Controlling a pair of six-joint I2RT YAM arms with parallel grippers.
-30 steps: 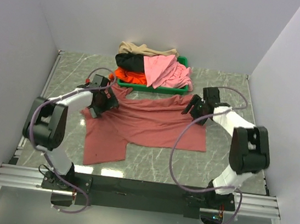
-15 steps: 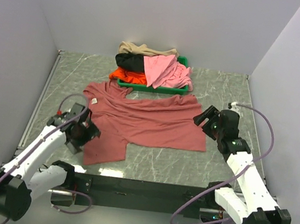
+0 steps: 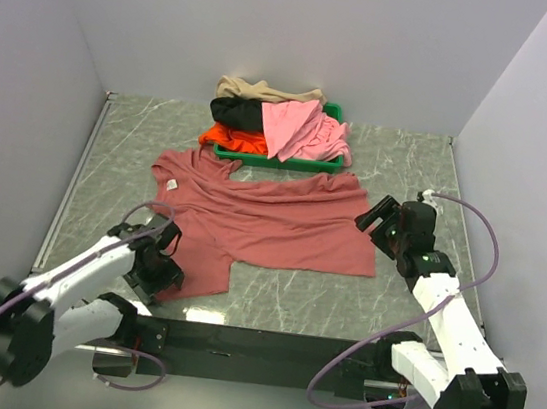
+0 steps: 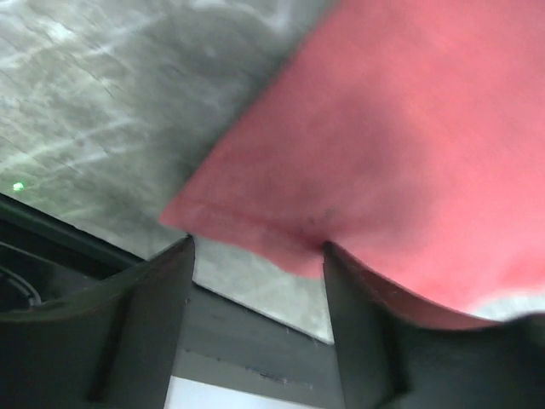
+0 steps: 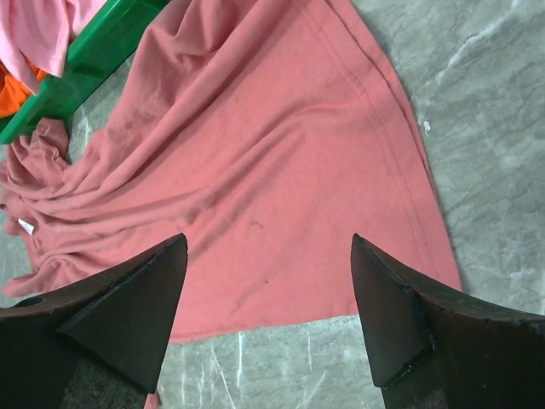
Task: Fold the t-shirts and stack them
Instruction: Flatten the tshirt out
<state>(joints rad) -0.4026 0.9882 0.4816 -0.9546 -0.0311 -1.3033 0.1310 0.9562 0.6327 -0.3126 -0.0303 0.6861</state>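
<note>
Grasp step, I judged: brick-red t-shirt [image 3: 271, 226] lay spread on table [image 3: 410, 162]; left gripper [image 4: 255, 249], jaws apart, straddled its near-left corner; right gripper [image 5: 268, 243] hung unclenched over right edge. Next: pinch both corners.

Spread t-shirt [image 3: 271, 224] lies flat mid-table [image 3: 410, 162]. Tray [image 3: 334, 111] sits just behind it, near the back wall. Piled t-shirts [image 3: 275, 119] are in the tray, with some spilling over its left and back rim. Left gripper [image 3: 162, 273] is at the spread t-shirt's near-left corner and right gripper [image 3: 378, 218] above its right edge.
</note>
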